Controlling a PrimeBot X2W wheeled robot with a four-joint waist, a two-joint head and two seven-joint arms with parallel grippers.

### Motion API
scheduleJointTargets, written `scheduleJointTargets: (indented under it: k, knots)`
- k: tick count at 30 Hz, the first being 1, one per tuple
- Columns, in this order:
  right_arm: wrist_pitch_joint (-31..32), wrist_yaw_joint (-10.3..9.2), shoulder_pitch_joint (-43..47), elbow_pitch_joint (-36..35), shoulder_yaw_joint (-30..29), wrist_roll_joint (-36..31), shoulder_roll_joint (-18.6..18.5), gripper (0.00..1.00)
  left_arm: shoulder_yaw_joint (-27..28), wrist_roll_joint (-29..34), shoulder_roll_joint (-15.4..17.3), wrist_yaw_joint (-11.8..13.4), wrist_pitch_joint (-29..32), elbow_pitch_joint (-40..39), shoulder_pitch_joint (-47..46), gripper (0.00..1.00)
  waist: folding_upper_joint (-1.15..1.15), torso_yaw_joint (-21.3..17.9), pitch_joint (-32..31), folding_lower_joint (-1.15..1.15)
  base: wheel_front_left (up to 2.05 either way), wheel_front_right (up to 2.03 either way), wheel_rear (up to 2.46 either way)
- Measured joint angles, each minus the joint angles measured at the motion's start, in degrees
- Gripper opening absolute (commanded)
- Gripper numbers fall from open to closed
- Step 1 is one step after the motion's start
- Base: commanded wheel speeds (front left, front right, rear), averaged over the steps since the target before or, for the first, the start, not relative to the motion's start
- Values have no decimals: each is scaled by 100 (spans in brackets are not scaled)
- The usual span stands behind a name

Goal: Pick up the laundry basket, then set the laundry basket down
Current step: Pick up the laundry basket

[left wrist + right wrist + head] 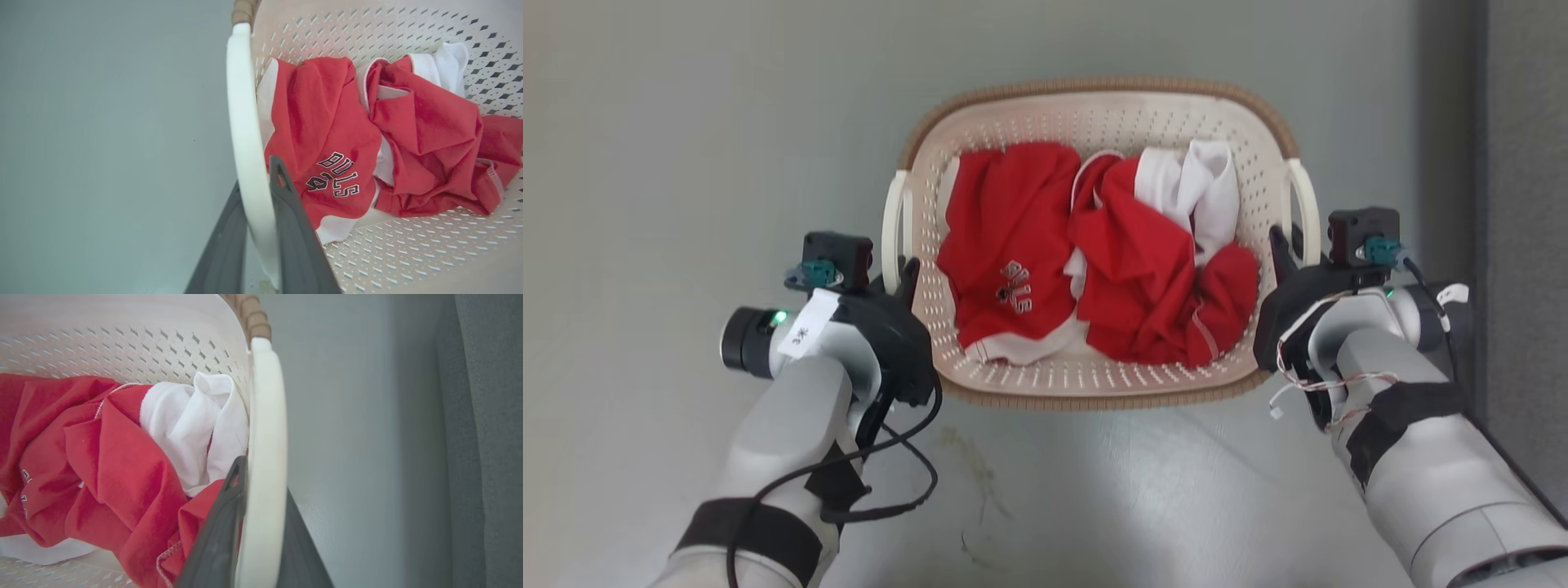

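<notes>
The jaws of the left gripper (256,173) are seen clamped on the white left handle (245,122) of the laundry basket (1094,102), with one dark finger set on either side of the bar. The jaws of the right gripper (264,475) are likewise closed on the right handle (265,416). In the head view the basket is framed between the two arms, straight ahead of the robot. Crumpled red garments (1021,229), one lettered "BULLS", and a white cloth (1205,184) are heaped inside. A pale grey floor (686,122) is seen beneath; whether the basket rests on it or is raised cannot be told. A darker grey fabric surface (1527,163) is seen along the right edge.
</notes>
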Motion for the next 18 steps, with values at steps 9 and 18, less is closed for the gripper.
scheduleJointTargets:
  k: [9,18]
  knots:
    - [210,60,246,44,196,202,8,0,-109,-126,-5,-2,149,44,301,0,0,-19,-553,-1,0,0,0]
    - [449,63,548,40,457,547,23,0,-131,-144,-9,-51,300,125,572,0,0,-51,-1142,-1,0,0,0]
